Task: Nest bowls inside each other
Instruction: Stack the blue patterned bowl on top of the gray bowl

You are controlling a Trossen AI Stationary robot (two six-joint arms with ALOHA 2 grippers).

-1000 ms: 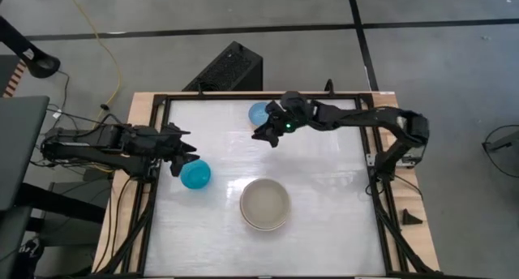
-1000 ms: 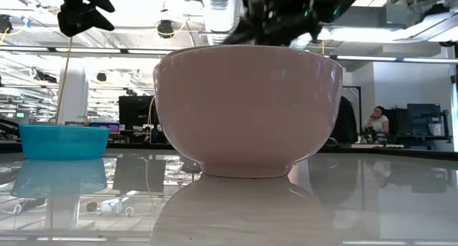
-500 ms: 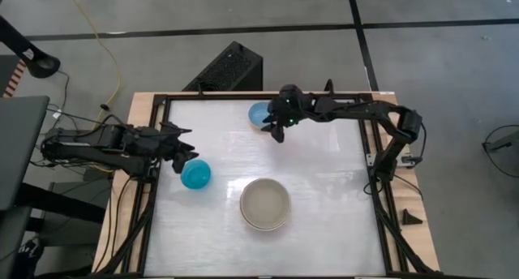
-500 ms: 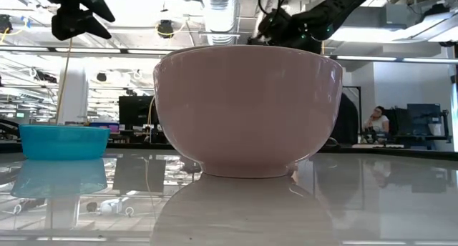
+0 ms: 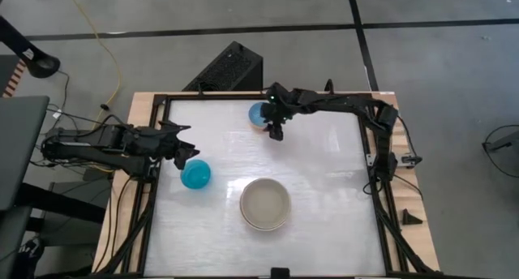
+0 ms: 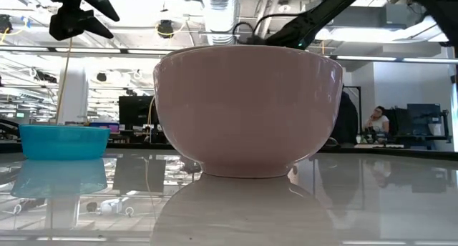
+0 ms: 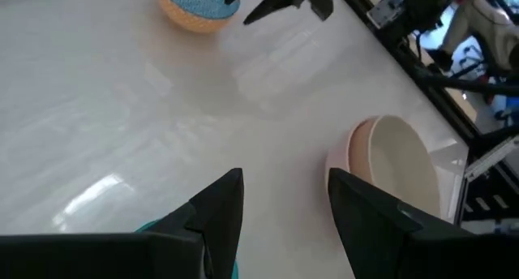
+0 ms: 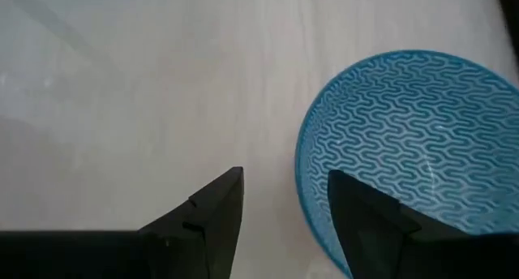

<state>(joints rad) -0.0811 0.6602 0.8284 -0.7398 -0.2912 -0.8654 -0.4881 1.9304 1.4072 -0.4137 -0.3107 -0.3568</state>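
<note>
- Light blue bowl (image 5: 259, 114): upright, mouth up, near desk (image 5: 324, 190) far edge.
- Right gripper (image 5: 276, 130): beside its rim, jaws open, empty.
- Teal bowl (image 5: 195, 174): upright, left side; left gripper (image 5: 186, 152) adjacent, jaws open.
- Larger bowl: upright, front centre; bare desk around.

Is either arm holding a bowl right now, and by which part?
Nothing is held. The right gripper hangs open beside the rim of the patterned light blue bowl; the left gripper is open above the teal bowl.

The light blue bowl (image 8: 413, 157) is cut off by the right wrist view's edge; low view probably hides it entirely.
</note>
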